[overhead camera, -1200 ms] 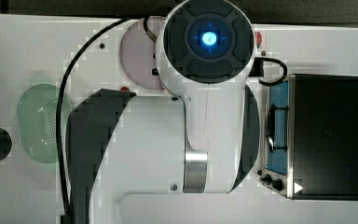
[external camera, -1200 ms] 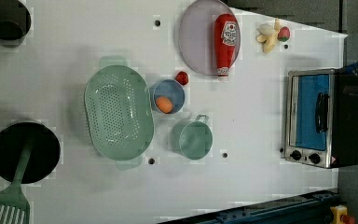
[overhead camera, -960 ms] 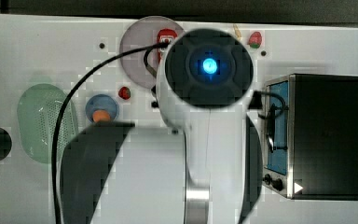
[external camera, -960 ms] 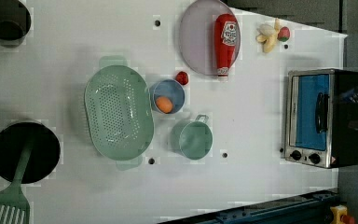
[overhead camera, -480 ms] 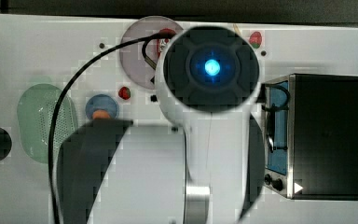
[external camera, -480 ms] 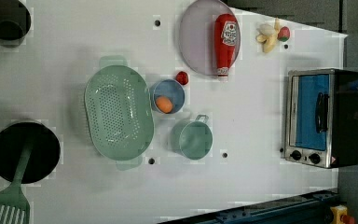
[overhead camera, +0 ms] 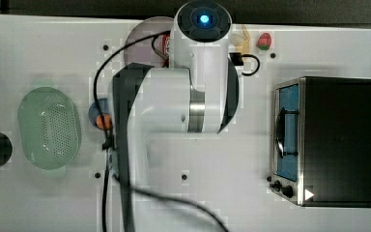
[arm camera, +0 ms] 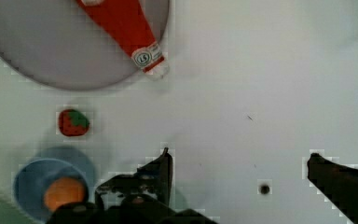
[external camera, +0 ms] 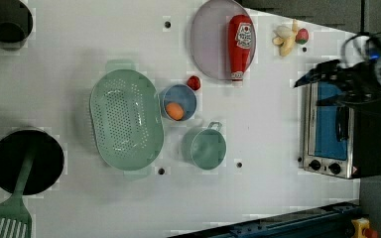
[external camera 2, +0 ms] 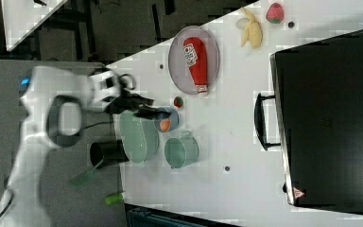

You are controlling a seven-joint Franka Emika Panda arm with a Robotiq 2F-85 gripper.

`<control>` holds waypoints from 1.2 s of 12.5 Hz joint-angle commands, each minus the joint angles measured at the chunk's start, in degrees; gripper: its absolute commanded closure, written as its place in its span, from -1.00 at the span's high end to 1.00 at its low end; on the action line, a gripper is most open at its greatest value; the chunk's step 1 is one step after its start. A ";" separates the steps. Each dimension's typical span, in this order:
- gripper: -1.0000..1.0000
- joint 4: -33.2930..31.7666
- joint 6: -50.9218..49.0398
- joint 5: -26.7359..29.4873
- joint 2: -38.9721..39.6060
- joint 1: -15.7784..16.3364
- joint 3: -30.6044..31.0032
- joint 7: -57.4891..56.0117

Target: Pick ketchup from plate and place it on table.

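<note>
The ketchup (external camera: 240, 44) is a red bottle with a white label, lying flat on the pale round plate (external camera: 211, 44) at the white table's (external camera: 268, 124) far edge. The right view shows the ketchup (external camera 2: 196, 59) with its cap at the plate's (external camera 2: 179, 66) rim. My gripper (arm camera: 240, 170) hangs open and empty high above bare table, away from the ketchup (arm camera: 126, 23) and plate (arm camera: 51, 46). The left view shows the gripper (external camera: 317, 89) over the oven's end. In the top view my arm covers most of the plate (overhead camera: 140, 43).
A toaster oven (external camera: 337, 129) stands at the left view's right. A strawberry (external camera: 193, 83), a blue bowl (external camera: 166, 96) with an orange ball, a green cup (external camera: 204, 147) and a green colander (external camera: 126, 119) sit mid-table. A banana (external camera: 285, 39) lies near the plate; a black pot (external camera: 25, 161) stands far left.
My arm has moved down in the top view, and its gripper has come into the left view at the right. The ketchup has not moved.
</note>
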 commanded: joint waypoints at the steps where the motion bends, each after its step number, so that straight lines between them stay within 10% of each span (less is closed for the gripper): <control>1: 1.00 -0.06 5.88 -0.29 1.34 0.05 1.58 -13.73; 15: 1.00 12.55 26.66 -6.12 26.56 3.02 1.57 -19.80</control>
